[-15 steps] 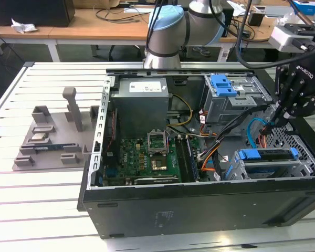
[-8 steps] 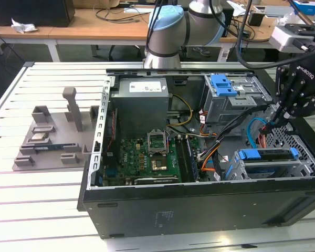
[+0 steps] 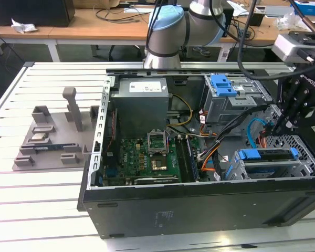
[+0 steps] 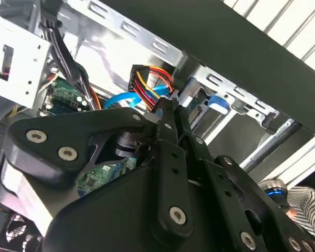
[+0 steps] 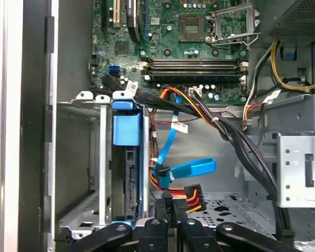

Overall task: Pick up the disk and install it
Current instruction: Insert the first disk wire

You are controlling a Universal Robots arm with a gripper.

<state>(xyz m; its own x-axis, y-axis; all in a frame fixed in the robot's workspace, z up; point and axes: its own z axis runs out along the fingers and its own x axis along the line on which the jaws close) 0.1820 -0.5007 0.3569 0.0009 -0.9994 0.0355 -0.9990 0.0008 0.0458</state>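
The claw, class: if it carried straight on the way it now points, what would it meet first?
Probably the bundle of coloured power wires just ahead of the claw, with the blue flat cable close behind; depth is hard to judge.

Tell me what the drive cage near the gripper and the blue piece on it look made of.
Drive cage: apparently bare sheet metal, dull grey, with folded edges and punched slots. Blue bracket: likely moulded plastic, an even matte blue. The gripper sits beside them.
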